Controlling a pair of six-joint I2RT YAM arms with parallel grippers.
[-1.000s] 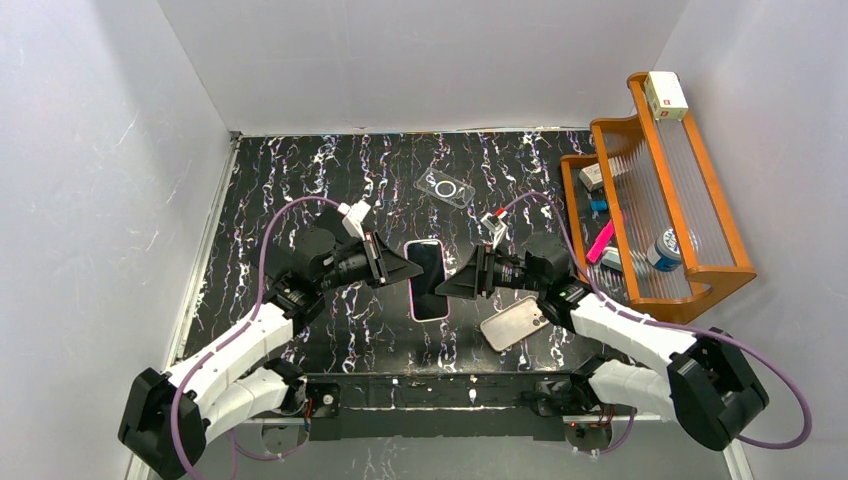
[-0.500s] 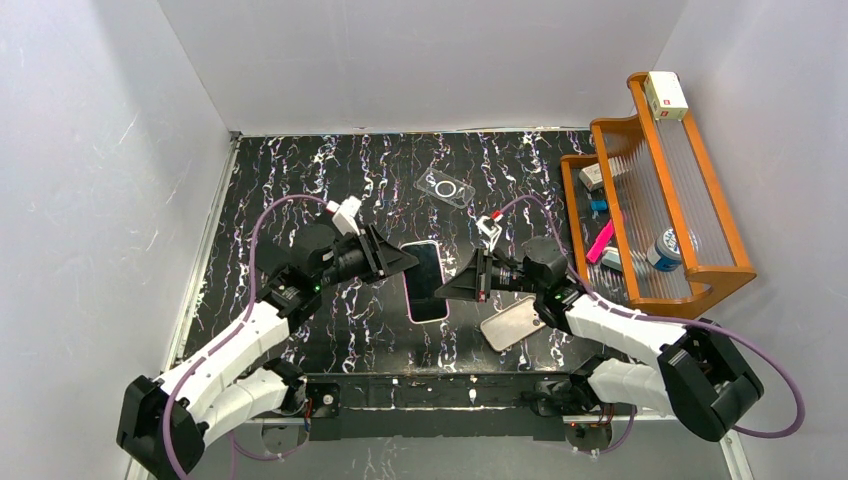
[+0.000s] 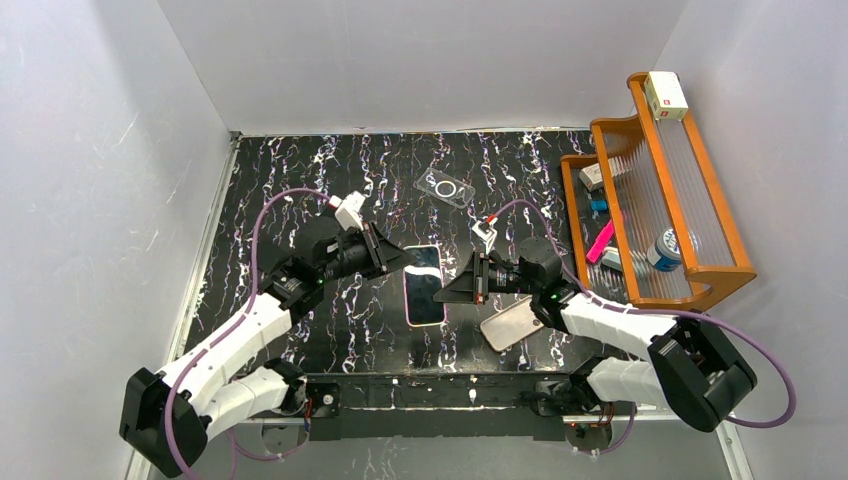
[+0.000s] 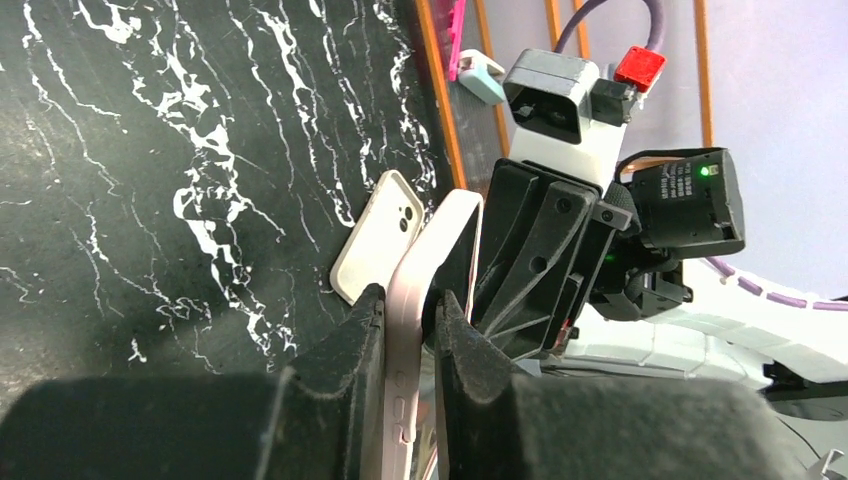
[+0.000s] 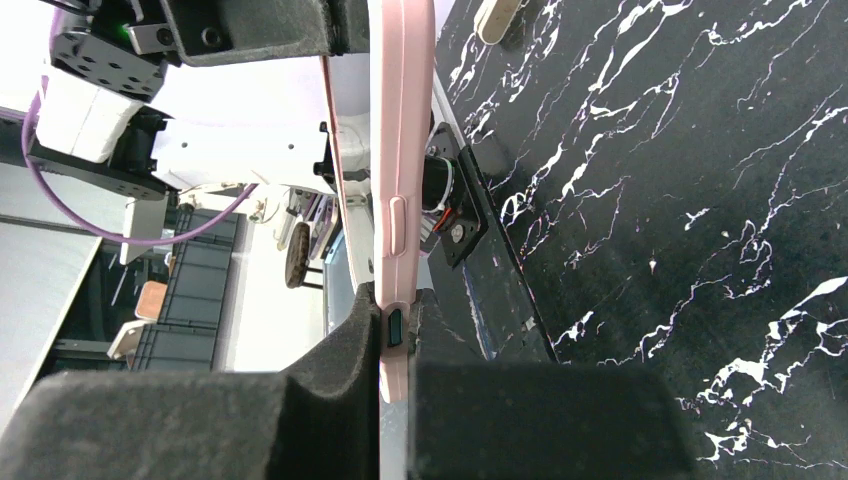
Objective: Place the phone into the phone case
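Note:
A phone point(image 3: 425, 280) with a dark screen sits in a pink phone case point(image 4: 412, 330) and is held well above the black marbled table point(image 3: 300, 180), between the two arms. My left gripper point(image 3: 405, 262) is shut on its left long edge; the left wrist view shows the pink rim with side buttons pinched between the fingers point(image 4: 360, 330). My right gripper point(image 3: 445, 292) is shut on the opposite edge. In the right wrist view the pink case point(image 5: 400, 150) runs straight up from between that gripper's point(image 5: 397, 305) fingers.
A cream phone-shaped thing point(image 3: 512, 322) lies back up on the table just below my right gripper, also in the left wrist view point(image 4: 378, 250). A clear case point(image 3: 445, 187) lies further back. A wooden rack point(image 3: 700, 275) with small items stands at the right.
My right gripper has shut on the phone's right edge. My left gripper let go briefly and shut again on the left edge, a little further back. The phone stayed in about the same place.

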